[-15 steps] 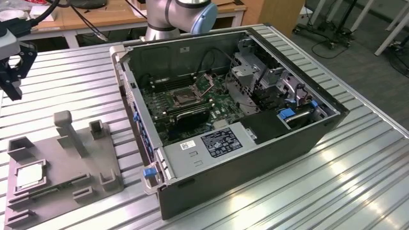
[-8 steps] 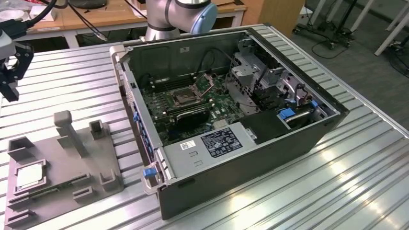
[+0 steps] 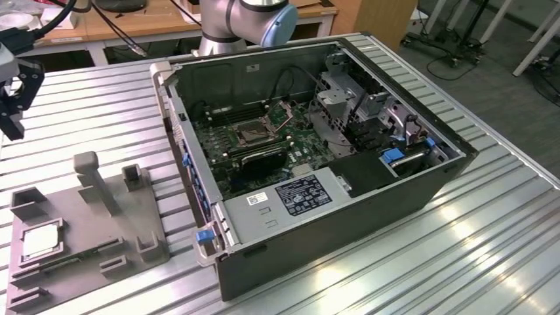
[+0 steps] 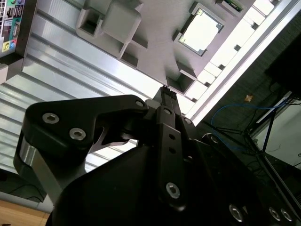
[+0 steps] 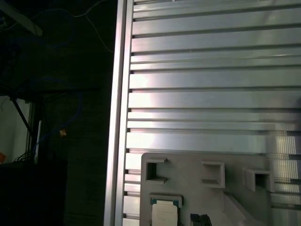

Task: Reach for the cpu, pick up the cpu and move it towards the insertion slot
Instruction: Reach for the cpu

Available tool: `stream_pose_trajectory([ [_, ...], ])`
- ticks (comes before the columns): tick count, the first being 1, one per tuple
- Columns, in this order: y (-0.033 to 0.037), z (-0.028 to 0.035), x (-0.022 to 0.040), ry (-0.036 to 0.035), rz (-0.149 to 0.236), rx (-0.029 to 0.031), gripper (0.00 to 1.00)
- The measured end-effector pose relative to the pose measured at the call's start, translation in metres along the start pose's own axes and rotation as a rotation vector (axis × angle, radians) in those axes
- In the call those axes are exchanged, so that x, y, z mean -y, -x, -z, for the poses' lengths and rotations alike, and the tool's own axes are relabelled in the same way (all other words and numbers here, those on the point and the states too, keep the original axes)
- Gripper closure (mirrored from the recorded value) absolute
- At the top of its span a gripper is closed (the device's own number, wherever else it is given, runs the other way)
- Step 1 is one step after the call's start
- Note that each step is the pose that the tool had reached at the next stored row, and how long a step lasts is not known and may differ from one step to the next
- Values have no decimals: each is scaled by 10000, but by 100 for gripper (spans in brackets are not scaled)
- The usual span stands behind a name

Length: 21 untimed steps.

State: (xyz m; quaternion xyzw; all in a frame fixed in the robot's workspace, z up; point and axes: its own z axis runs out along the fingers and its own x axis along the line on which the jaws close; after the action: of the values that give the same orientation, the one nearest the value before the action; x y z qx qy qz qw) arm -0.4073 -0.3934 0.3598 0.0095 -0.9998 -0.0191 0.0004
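Gripper (image 3: 12, 125) hangs over the surface (image 3: 96, 98), closed on nothing, cpu (image 3: 41, 241) seated flat in the grey tray (image 3: 88, 220) at about 6 o'clock from it in the exterior view, well apart, insertion slot (image 3: 251, 133) toward 3 o'clock.

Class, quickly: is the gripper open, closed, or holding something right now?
Gripper: closed, holding nothing; the cpu lies in the grey tray, not in its hold.
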Motion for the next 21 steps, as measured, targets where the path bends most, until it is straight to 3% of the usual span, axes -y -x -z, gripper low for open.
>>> stream_pose_trajectory([
  [21, -47, -20, 0, -1, 0, -1, 89],
])
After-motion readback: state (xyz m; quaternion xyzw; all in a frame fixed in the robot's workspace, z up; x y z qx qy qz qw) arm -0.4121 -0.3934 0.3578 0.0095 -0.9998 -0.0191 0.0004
